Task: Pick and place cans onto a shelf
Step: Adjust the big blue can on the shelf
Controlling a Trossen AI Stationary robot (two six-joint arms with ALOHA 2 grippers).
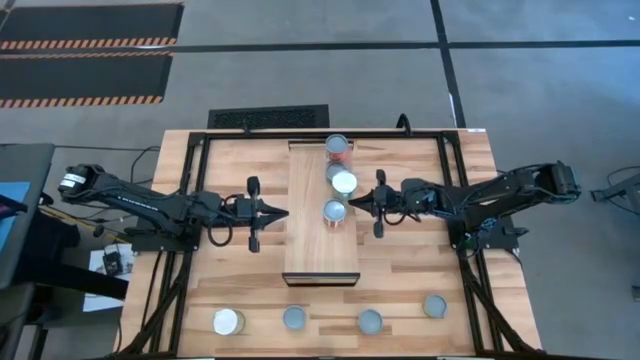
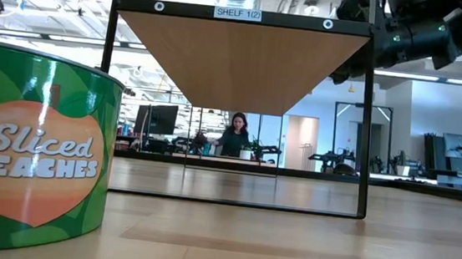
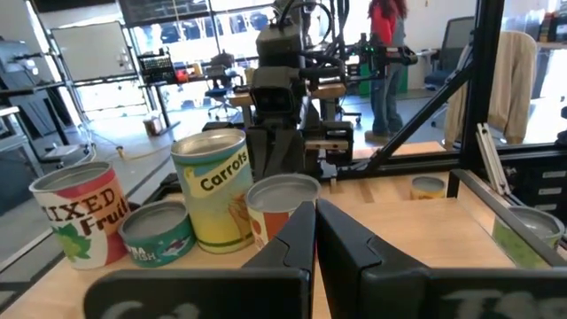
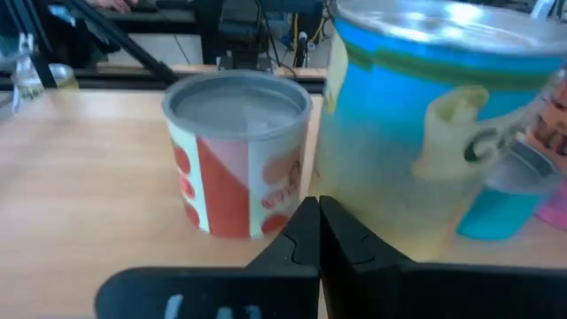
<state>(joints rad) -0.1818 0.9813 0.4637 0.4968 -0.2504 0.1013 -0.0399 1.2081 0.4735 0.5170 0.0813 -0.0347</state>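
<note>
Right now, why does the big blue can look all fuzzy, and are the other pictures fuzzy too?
In the right wrist view the blue-and-yellow can sits very close to the camera, so it blurs. In the low view the Sliced Peaches can stays fairly sharp. In the left wrist view the Carrots can reads clearly, and bright windows glare behind it.

I'm seeing two dark jointed arms, black cables looped along them, each ending in two pointed black fingers (image 3: pixel 341 244).
</note>
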